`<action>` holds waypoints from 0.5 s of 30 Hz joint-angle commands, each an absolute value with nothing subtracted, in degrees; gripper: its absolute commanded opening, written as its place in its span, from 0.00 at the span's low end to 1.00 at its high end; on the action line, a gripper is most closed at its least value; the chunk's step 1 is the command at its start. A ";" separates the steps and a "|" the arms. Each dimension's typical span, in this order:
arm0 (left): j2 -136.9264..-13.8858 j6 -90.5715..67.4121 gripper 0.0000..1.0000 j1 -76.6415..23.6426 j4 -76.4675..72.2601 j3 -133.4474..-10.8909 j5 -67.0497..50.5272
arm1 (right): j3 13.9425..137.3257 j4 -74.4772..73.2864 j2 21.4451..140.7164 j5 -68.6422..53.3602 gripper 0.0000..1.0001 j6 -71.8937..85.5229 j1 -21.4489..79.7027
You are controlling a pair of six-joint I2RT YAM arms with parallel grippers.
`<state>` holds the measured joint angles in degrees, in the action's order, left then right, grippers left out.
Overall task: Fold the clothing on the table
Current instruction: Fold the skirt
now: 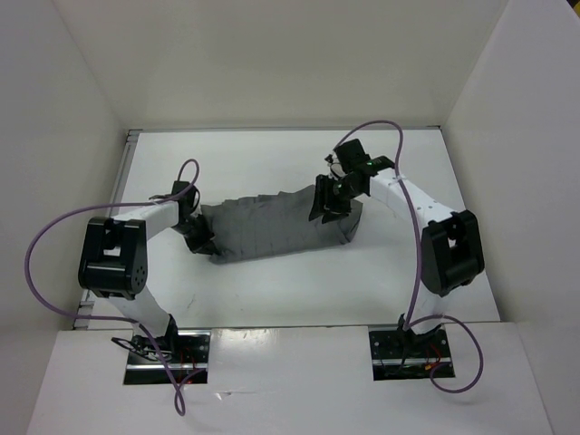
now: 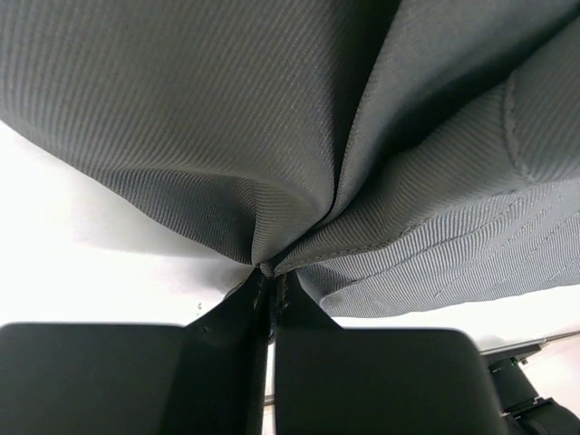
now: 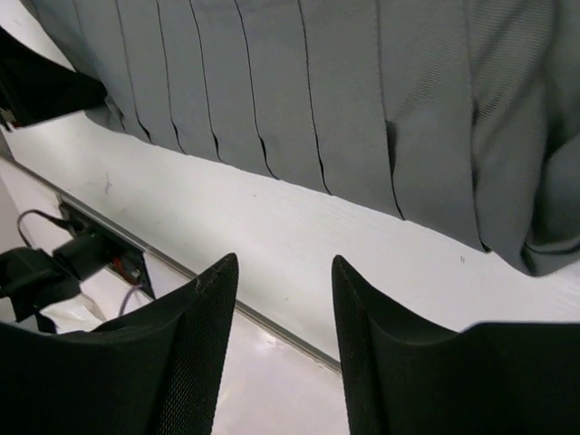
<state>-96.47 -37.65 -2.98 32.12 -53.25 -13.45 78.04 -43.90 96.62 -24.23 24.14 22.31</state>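
Surface [image 1: 272, 299] is white and glossy, and the clothing [image 1: 272, 231] sits mid-surface as a rumpled dark grey band running crosswise between the two arms, not folded yet by the look of it. Left arm [image 1: 145, 217] reaches in at the band's left end, right arm [image 1: 408, 195] at its right end. Left claw [image 1: 198, 237] is clamped on the clothing: the wrist view shows fabric gathered to a tight point right at the tips of the left claw [image 2: 268, 276], with the stitched hem [image 2: 362, 245] running into the pinch. Right claw [image 1: 331, 201] is over the right end but holding nothing: in its own view the right claw [image 3: 285, 272] has its jaws apart, with bare surface between them and the pleats [image 3: 272, 91] just beyond the tips. Risks as I read it:

1. The left grip is shallow, only a tip pinch on a bunched edge, so a lift or pull could slip it out.
2. I can't tell how many layers are in that pinch; one layer only means the fold drags the rest crooked.
3. Only one end is held, so moving the left claw now would slide or skew the whole garment across the slick surface.
4. If the right claw closes where it hovers, it grabs nothing, or a single pleat, and fans the pleats open.
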 commanded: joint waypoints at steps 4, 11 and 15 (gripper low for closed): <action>-96.86 -34.55 0.00 -3.25 31.82 -59.58 -12.04 | 83.22 -48.96 104.67 -25.22 0.44 17.23 28.20; -95.62 -34.01 0.00 -3.25 32.61 -61.35 -12.57 | 88.32 -47.03 112.93 -29.87 0.36 16.70 33.92; -95.62 -33.49 0.00 -3.25 33.13 -61.35 -12.57 | 93.85 -46.49 117.32 -31.63 0.36 16.18 34.54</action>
<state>-96.86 -34.79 -3.09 32.16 -60.25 -12.49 88.33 -47.18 115.98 -28.73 17.93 34.50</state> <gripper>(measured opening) 0.014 0.367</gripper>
